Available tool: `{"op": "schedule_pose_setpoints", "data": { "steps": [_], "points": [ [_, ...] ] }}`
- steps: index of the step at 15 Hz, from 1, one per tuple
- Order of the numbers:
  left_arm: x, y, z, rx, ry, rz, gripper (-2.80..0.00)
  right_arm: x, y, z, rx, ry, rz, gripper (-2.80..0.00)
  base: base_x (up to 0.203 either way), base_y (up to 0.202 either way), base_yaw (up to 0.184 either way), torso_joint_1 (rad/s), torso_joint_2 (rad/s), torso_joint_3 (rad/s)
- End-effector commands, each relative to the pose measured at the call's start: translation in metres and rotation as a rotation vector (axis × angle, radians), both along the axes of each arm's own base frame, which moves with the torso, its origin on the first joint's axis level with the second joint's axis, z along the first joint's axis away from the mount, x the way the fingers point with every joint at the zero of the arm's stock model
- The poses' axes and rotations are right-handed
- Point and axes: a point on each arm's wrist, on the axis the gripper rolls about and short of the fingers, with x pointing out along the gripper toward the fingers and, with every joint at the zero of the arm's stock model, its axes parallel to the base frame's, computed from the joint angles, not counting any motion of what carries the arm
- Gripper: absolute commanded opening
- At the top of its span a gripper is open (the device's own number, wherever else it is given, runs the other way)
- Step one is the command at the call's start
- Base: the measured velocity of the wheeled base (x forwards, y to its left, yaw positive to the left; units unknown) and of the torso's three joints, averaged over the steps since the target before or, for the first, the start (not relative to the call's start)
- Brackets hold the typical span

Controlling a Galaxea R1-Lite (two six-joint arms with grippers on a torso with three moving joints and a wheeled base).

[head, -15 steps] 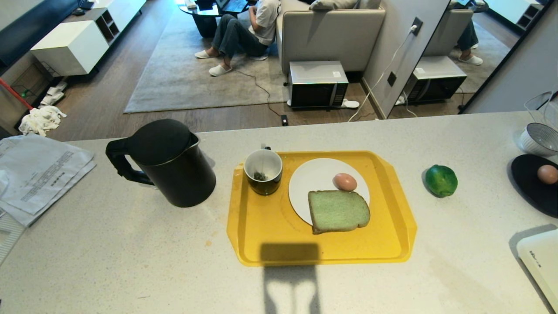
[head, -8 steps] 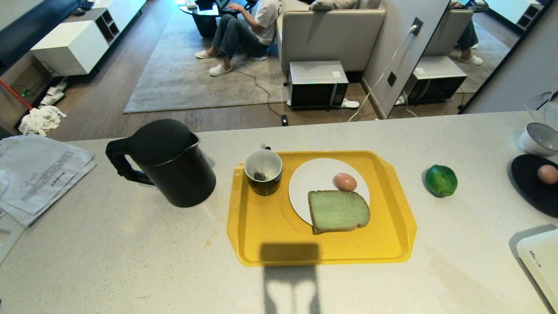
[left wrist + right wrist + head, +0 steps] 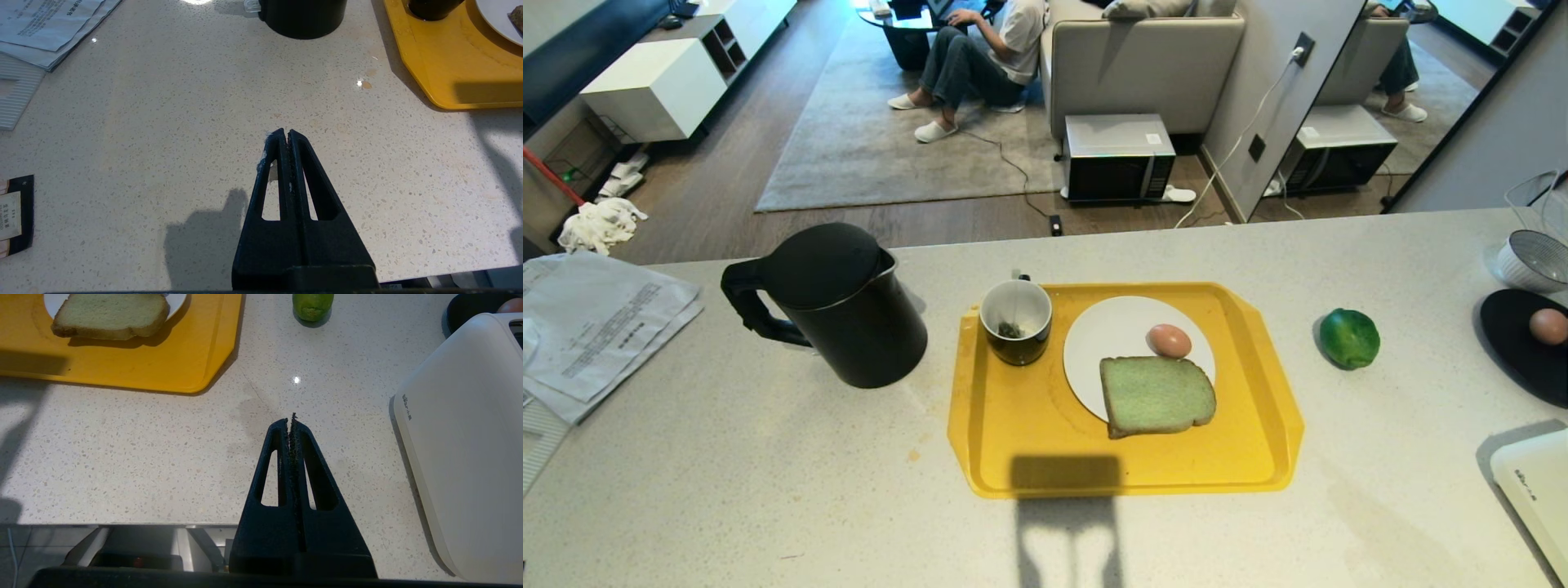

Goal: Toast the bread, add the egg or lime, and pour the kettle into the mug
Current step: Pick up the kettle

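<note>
The pale green bread (image 3: 1158, 395) lies on the near edge of a white plate (image 3: 1111, 331), with the egg (image 3: 1169, 340) beside it, on a yellow tray (image 3: 1029, 425). The dark mug (image 3: 1016, 322) with a teabag stands at the tray's far left corner. The black kettle (image 3: 837, 304) sits left of the tray, the lime (image 3: 1349, 338) to its right. Neither arm shows in the head view. My left gripper (image 3: 286, 132) is shut and empty above bare counter near the tray (image 3: 449, 69). My right gripper (image 3: 291, 419) is shut and empty near the counter's front edge, short of the bread (image 3: 110, 314) and lime (image 3: 312, 305).
A white toaster (image 3: 1535, 490) sits at the near right corner, beside my right gripper (image 3: 470, 457). A black dish (image 3: 1515, 343) with another egg (image 3: 1548, 326) and a striped bowl (image 3: 1535, 260) stand at the right. Papers (image 3: 596, 327) lie at the left. A person sits on the floor beyond the counter.
Nothing on the counter has moved and both arms stay out of the head view. Only the seated person's hands have shifted in the background.
</note>
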Motion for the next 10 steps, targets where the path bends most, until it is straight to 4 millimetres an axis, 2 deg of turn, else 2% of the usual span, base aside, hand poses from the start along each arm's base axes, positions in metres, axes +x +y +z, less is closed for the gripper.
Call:
{"op": "schedule_pose_setpoints", "data": {
  "steps": [1,4,10],
  "points": [
    [0.0000,0.0000,-0.0004,-0.002,0.001,0.001,-2.80,0.0001,0.0000,-0.0004,-0.003,0.001,0.000,-2.80,0.000,0.000,0.000,0.000,0.00,0.000],
    [0.0000,0.0000,-0.0004,-0.004,0.001,0.001,-2.80,0.0001,0.0000,-0.0003,-0.004,0.000,0.000,-2.80,0.000,0.000,0.000,0.002,0.00,0.058],
    [0.0000,0.0000,-0.0002,-0.007,-0.001,0.001,-2.80,0.0001,0.0000,-0.0004,-0.003,0.002,0.000,-2.80,0.000,0.000,0.000,0.001,0.00,0.157]
  ]
}}
